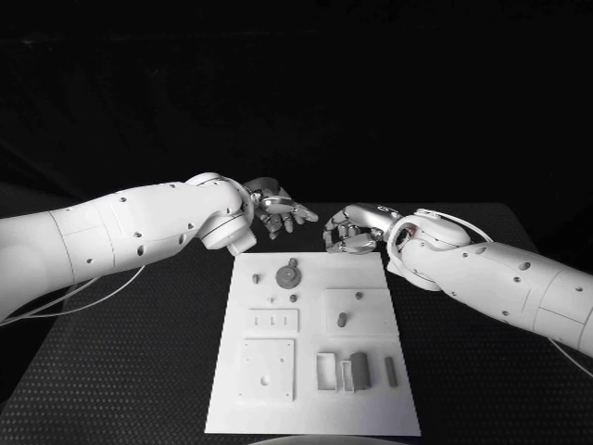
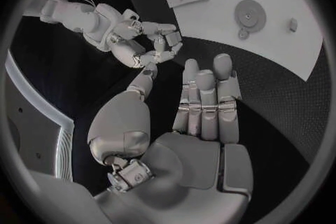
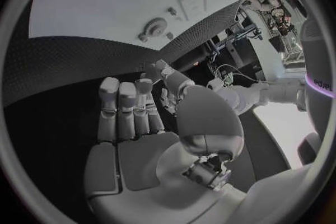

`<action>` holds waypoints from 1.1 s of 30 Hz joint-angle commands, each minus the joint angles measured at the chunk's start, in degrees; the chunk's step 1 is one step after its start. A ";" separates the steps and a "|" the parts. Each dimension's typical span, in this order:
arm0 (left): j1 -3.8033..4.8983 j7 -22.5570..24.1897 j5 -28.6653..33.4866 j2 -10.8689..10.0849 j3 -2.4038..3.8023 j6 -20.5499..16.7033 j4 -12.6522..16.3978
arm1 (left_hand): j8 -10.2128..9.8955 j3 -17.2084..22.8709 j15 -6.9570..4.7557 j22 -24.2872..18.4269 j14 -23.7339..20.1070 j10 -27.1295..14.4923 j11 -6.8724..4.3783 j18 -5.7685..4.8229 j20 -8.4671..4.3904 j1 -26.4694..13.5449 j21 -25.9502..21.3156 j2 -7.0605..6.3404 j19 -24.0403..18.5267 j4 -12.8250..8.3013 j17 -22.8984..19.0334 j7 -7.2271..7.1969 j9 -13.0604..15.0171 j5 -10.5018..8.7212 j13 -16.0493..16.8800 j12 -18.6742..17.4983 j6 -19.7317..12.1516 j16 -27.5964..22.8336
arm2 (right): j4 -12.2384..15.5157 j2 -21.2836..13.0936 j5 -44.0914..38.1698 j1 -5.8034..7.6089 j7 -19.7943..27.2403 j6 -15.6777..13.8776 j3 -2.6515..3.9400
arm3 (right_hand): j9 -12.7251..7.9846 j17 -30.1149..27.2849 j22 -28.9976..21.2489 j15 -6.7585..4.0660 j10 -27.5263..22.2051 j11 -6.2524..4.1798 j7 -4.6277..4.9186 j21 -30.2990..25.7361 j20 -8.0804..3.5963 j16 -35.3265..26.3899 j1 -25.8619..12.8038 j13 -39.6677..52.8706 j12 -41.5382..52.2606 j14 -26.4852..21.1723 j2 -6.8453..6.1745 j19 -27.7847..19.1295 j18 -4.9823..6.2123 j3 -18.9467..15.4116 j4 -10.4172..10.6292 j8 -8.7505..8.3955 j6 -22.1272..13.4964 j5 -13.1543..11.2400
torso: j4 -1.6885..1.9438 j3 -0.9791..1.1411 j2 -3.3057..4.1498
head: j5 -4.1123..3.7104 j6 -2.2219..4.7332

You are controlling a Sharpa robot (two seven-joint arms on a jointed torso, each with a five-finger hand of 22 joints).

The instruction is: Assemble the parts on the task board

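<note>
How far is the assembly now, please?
Little looks done. Most grey parts lie loose on the task board, though the round disc may be seated; I cannot tell. The right hand holds a small grey part, the left hand is empty; both hover beyond the board's far edge. Picking and placing remain.

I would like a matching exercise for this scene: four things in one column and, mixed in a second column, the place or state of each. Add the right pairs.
Things:
1. left hand
2. right hand
3. round disc part
4. task board

Places or states:
A. lies on the board's far part, near the hands
B. white plate in the middle of the black table
C. open, above the table beyond the board's far left corner
D. holds a small grey part, fingers partly curled, beyond the board's far right corner

Pairs: 1-C, 2-D, 3-A, 4-B
</note>
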 commanded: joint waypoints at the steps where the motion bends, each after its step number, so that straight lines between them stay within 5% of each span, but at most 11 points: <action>1: 0.03 -2.20 -2.15 0.08 -0.08 2.00 0.98 | -0.11 -0.52 0.22 -0.32 -1.07 -0.77 0.26 2.19 0.34 -1.30 -1.10 -0.05 -1.00 -0.21 -0.75 0.31 0.10 -0.24 -0.37 -0.98 1.10 -0.95 | 0.55 0.36 -0.69 0.04 -1.15 1.44 0.03 | 0.00 -0.05 0.55 -0.22 -0.04 -0.29 2.05 0.02 -0.04 -0.38 -0.30 -0.10 0.18 0.11 -0.07 -0.03 2.50 -0.37 0.07 0.35 1.80 0.12 | 0.07 -0.03 -0.07 | -0.09 -0.15; 9: 0.02 -3.51 -2.82 0.71 -0.33 3.67 1.25 | 0.17 -0.58 0.26 -0.70 -1.54 -0.80 0.23 2.11 0.48 -3.16 -1.98 0.09 -1.12 -0.28 -1.40 0.08 0.35 -0.24 -0.40 -1.69 2.44 -1.17 | 1.70 0.40 -0.70 0.03 -2.14 0.93 0.14 | 0.03 -0.07 0.52 -0.22 -0.03 -0.29 2.05 -0.01 -0.05 -0.40 -0.37 -0.13 0.17 0.12 -0.05 -0.01 2.50 -0.35 0.17 0.34 1.79 0.12 | 0.04 0.01 -0.02 | -0.30 -0.46; 12: 0.02 -3.93 -3.98 0.89 -0.69 3.97 1.25 | 0.25 -0.48 0.12 -0.67 -1.34 -0.47 0.09 2.16 0.38 -3.62 -1.99 0.07 -0.85 -0.23 -1.46 -0.08 0.41 -0.24 -0.36 -1.73 2.86 -0.96 | 2.20 0.28 -0.70 0.03 -2.62 1.07 1.07 | 0.04 -0.08 0.50 -0.22 -0.03 -0.29 2.06 -0.03 -0.05 -0.41 -0.41 -0.14 0.16 0.13 -0.07 0.02 2.50 -0.35 0.22 0.32 1.77 0.12 | 0.08 0.01 0.02 | -0.37 -0.42; 15: 0.02 -4.38 -4.08 0.71 -1.14 4.28 1.50 | 0.27 -0.33 0.00 -0.64 -1.17 -0.20 -0.03 2.18 0.30 -4.07 -2.02 -0.08 -0.60 -0.14 -1.53 -0.20 0.45 -0.24 -0.36 -1.84 3.17 -0.79 | 2.75 -0.02 -0.69 0.03 -3.03 1.21 1.21 | 0.06 -0.10 0.47 -0.21 -0.03 -0.28 2.06 -0.05 -0.06 -0.43 -0.53 -0.16 0.16 0.16 -0.17 0.06 2.50 -0.39 0.30 0.31 1.75 0.12 | -0.02 -0.02 -0.02 | -0.32 -0.61; 33: 0.01 -4.41 -4.01 1.03 -1.27 4.67 1.52 | 1.00 0.81 -1.48 1.05 1.23 3.77 -1.55 2.40 -0.91 -6.38 -0.61 0.23 2.39 -0.59 -1.21 -1.74 1.03 -0.24 0.24 -1.64 6.85 1.98 | 3.33 1.06 -1.00 0.03 -4.79 1.14 1.61 | 0.18 -0.16 0.38 -0.24 0.02 -0.32 2.02 -0.11 -0.12 -0.47 -0.64 -0.23 0.17 0.25 -0.63 0.19 2.50 -0.41 0.38 0.37 1.88 0.12 | 0.01 -0.04 -0.04 | -0.35 -0.80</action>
